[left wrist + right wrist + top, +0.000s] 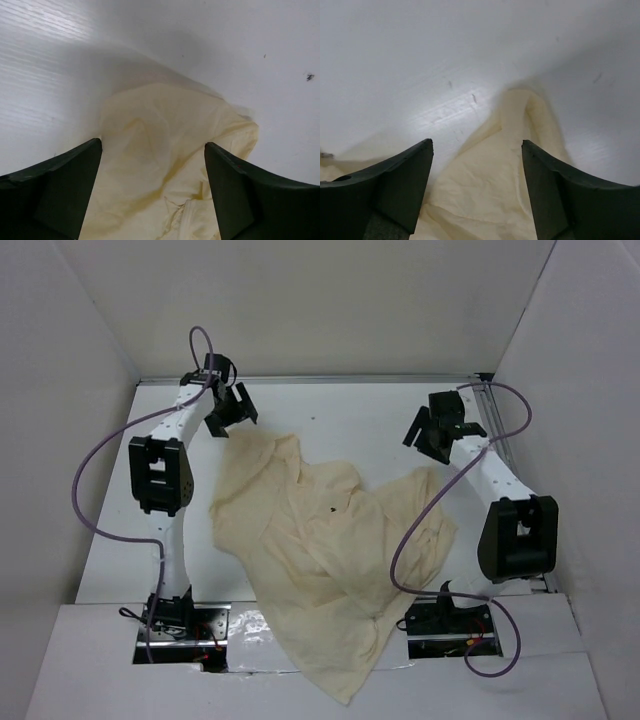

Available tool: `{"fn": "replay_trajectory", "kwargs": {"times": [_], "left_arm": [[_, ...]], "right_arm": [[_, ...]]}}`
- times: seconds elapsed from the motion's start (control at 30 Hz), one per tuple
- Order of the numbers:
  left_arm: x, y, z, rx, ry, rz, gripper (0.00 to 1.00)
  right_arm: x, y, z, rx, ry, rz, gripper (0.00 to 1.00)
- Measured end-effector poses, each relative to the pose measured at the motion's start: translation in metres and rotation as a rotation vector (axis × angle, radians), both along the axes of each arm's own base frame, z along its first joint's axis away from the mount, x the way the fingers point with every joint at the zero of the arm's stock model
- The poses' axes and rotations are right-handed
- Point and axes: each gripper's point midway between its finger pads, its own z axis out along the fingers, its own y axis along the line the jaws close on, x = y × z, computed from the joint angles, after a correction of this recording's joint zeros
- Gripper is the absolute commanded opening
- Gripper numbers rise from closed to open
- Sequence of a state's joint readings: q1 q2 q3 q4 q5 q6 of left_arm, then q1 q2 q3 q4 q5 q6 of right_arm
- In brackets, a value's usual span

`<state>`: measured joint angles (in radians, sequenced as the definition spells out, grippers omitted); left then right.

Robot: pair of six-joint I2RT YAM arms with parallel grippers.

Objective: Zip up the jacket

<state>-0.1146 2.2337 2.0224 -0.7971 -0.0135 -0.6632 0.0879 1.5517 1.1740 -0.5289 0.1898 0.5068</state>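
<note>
The cream jacket (320,550) lies crumpled across the middle of the white table, one end hanging over the near edge. A tiny dark spot (333,507) marks its chest. My left gripper (228,412) is open and empty, raised above the jacket's far left corner; its wrist view shows pale fabric (165,165) with a seam between the fingers (60,185). My right gripper (428,435) is open and empty, raised above the jacket's far right corner; its wrist view shows a fabric tip (520,145) below. The zipper does not show clearly.
White walls enclose the table (350,415) on the left, far and right sides. A metal rail (480,390) runs along the far right corner. Purple cables (100,460) loop off both arms. The arm bases (180,625) sit at the near edge.
</note>
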Motion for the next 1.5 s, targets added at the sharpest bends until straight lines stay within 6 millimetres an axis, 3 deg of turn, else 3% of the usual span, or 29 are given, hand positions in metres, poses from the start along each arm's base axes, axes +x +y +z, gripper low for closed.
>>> {"fn": "replay_trajectory", "kwargs": {"times": [0.03,0.1,0.13,0.2,0.3,0.4,0.5,0.57,0.77,0.9,1.13,1.17,1.23,1.27,1.3,1.33,1.37,1.43,1.47,1.5], "left_arm": [[0.001,0.005,0.004,0.000,-0.008,0.009,0.99],[-0.001,0.014,0.023,-0.008,-0.046,0.024,0.99],[-0.007,0.018,0.036,-0.018,-0.072,0.029,0.99],[-0.028,0.022,0.061,-0.032,-0.109,0.029,0.99],[-0.065,0.012,0.095,-0.058,-0.205,-0.027,0.99],[-0.106,-0.024,0.107,-0.088,-0.264,-0.162,0.99],[-0.134,-0.069,0.096,-0.140,-0.243,-0.313,0.99],[-0.146,-0.093,0.076,-0.170,-0.194,-0.382,0.99],[-0.159,-0.118,0.007,-0.156,0.001,-0.427,0.99],[-0.135,-0.121,-0.022,-0.134,0.066,-0.385,0.99],[-0.092,-0.131,-0.038,-0.134,0.041,-0.379,0.96],[-0.089,-0.133,-0.040,-0.135,0.041,-0.381,0.89],[-0.087,-0.135,-0.046,-0.141,0.049,-0.385,0.74],[-0.087,-0.136,-0.049,-0.144,0.056,-0.388,0.49],[-0.087,-0.138,-0.053,-0.149,0.063,-0.391,0.36],[-0.087,-0.138,-0.055,-0.151,0.067,-0.400,0.12],[-0.088,-0.140,-0.058,-0.155,0.070,-0.412,0.00],[-0.088,-0.141,-0.058,-0.162,0.064,-0.438,0.00],[-0.087,-0.143,-0.057,-0.165,0.051,-0.451,0.00],[-0.085,-0.144,-0.054,-0.168,0.031,-0.457,0.00]], "right_arm": [[0.006,0.003,0.009,0.007,-0.031,0.012,0.94],[0.013,0.013,0.023,0.018,-0.082,0.048,0.94],[0.012,0.019,0.028,0.022,-0.095,0.067,1.00],[0.003,0.036,0.034,0.043,-0.114,0.119,1.00],[-0.027,0.063,0.029,0.089,-0.114,0.188,1.00],[-0.077,0.073,0.005,0.138,-0.070,0.196,1.00],[-0.120,0.060,-0.020,0.168,-0.004,0.119,1.00],[-0.139,0.052,-0.030,0.187,0.023,0.058,1.00],[-0.175,0.046,-0.049,0.266,0.035,-0.043,1.00],[-0.185,0.042,-0.054,0.294,0.034,-0.089,1.00],[-0.197,0.050,-0.075,0.346,0.117,-0.097,0.94],[-0.198,0.051,-0.078,0.353,0.129,-0.096,0.91],[-0.201,0.055,-0.082,0.368,0.156,-0.089,0.70],[-0.201,0.057,-0.082,0.373,0.161,-0.085,0.55],[-0.200,0.058,-0.082,0.382,0.162,-0.086,0.34],[-0.200,0.059,-0.081,0.387,0.159,-0.082,0.28],[-0.198,0.060,-0.079,0.394,0.149,-0.084,0.23],[-0.194,0.059,-0.072,0.399,0.123,-0.090,0.22],[-0.191,0.058,-0.066,0.395,0.100,-0.093,0.03],[-0.186,0.057,-0.057,0.387,0.074,-0.087,0.00]]}}
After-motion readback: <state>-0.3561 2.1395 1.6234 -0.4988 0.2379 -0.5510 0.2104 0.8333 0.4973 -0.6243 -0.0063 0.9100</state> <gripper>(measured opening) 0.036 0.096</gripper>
